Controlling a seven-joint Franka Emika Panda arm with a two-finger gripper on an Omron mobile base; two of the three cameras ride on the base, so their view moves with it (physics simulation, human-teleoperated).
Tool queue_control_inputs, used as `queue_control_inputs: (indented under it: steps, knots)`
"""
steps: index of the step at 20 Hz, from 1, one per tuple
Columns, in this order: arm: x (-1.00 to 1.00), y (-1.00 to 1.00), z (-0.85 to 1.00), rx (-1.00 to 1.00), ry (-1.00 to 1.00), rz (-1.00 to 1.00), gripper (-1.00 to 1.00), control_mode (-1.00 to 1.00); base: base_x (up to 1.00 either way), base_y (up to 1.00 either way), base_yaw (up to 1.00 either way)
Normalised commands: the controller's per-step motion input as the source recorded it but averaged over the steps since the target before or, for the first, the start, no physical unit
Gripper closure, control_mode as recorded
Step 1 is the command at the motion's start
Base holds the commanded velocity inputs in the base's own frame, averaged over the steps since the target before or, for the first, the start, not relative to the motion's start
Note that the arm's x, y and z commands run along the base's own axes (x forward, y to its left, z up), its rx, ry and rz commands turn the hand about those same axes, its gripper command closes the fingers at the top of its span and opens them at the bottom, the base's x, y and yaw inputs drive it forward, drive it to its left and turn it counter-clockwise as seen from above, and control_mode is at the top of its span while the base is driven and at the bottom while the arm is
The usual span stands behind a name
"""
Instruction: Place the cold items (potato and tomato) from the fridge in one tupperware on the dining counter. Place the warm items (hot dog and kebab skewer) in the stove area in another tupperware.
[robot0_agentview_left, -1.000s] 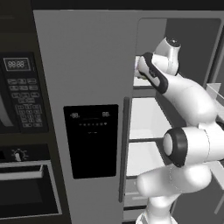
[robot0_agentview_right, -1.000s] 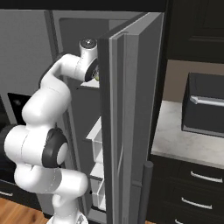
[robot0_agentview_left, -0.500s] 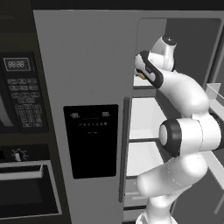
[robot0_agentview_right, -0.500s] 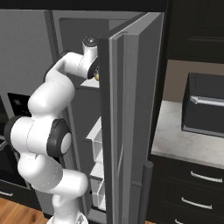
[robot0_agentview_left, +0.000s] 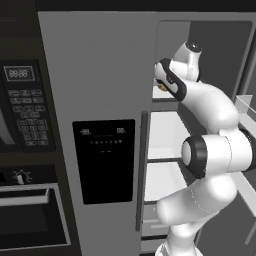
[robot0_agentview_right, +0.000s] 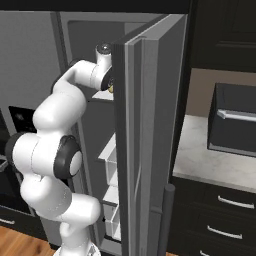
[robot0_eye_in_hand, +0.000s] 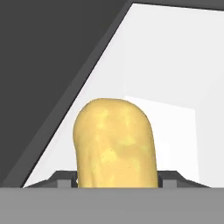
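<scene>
Yellow-tan and mottled, the rounded oblong potato (robot0_eye_in_hand: 114, 144) stands between the two dark finger tips of the gripper (robot0_eye_in_hand: 117, 178). The jaws sit at its flanks, apparently closing, but whether they have clamped it I cannot tell. It looks firm and fairly weighty, with a smooth skin that could slip, so a hold across its narrow middle seems safest. It rests on a white shelf high in the grey steel fridge (robot0_agentview_left: 95, 75). Beyond the shelf's edge lies the fridge's dark grey wall (robot0_eye_in_hand: 175, 57).
</scene>
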Motion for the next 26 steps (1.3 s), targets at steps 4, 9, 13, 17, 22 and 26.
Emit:
queue_control_inputs:
  steps: [4,9,13,17,22,26]
  knots:
    - [-0.40,0.00,-0.16,-0.02,-0.14,-0.02,1.00,-1.00,0.00,0.00,0.00]
    - [-0.88,0.00,-0.09,0.00,-0.67,-0.08,1.00,-1.00,0.00,0.00,0.00]
    - [-0.98,0.03,0.05,0.00,-0.47,-0.10,1.00,-1.00,0.00,0.00,0.00]
    - [-0.86,0.05,0.46,0.09,0.09,-0.04,1.00,-1.00,0.00,0.00,0.00]
    - [-0.78,0.05,0.56,0.13,0.41,0.00,1.00,-1.00,0.00,0.00,0.00]
    - [-0.96,0.07,0.20,0.10,0.09,0.00,1.00,-1.00,0.00,0.00,0.00]
